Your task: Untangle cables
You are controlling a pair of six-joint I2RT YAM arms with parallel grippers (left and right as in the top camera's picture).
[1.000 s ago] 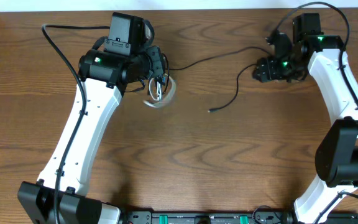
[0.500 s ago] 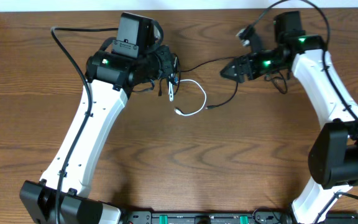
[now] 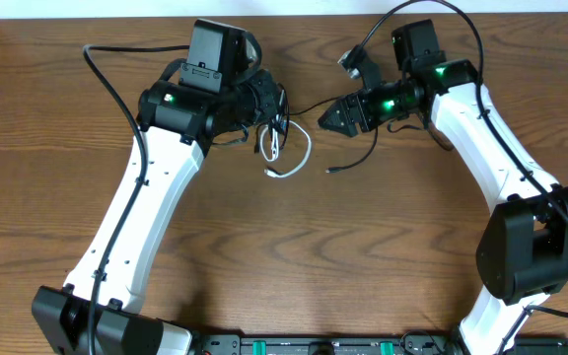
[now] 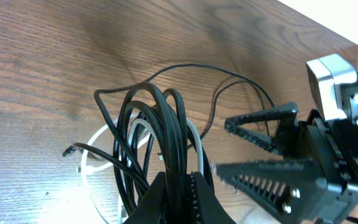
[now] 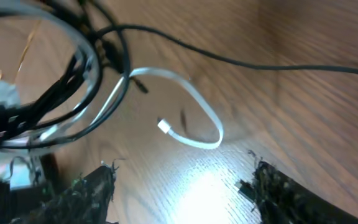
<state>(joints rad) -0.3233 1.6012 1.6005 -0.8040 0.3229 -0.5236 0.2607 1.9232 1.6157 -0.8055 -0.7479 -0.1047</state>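
Observation:
My left gripper (image 3: 272,114) is shut on a bundle of looped black cables (image 4: 160,130), held above the table. A white cable (image 3: 302,156) hangs from the bundle in a loop, and its plug end (image 5: 165,127) hangs above the wood. One thin black cable (image 3: 309,105) runs right from the bundle; its loose plug (image 3: 333,173) rests on the table. My right gripper (image 3: 327,118) is open just right of the bundle and points at it. In the right wrist view the gripper (image 5: 185,190) has only bare wood between its fingers. It also shows in the left wrist view (image 4: 263,149).
The table (image 3: 294,256) is brown wood. The arms' own thick black wires (image 3: 102,79) loop at the back left and back right. A black bar (image 3: 323,345) runs along the front edge.
My right gripper has swung left across the table to the bundle, its jaws narrowing slightly. My left gripper has shifted right with the bundle, and the white cable has swung out below it.

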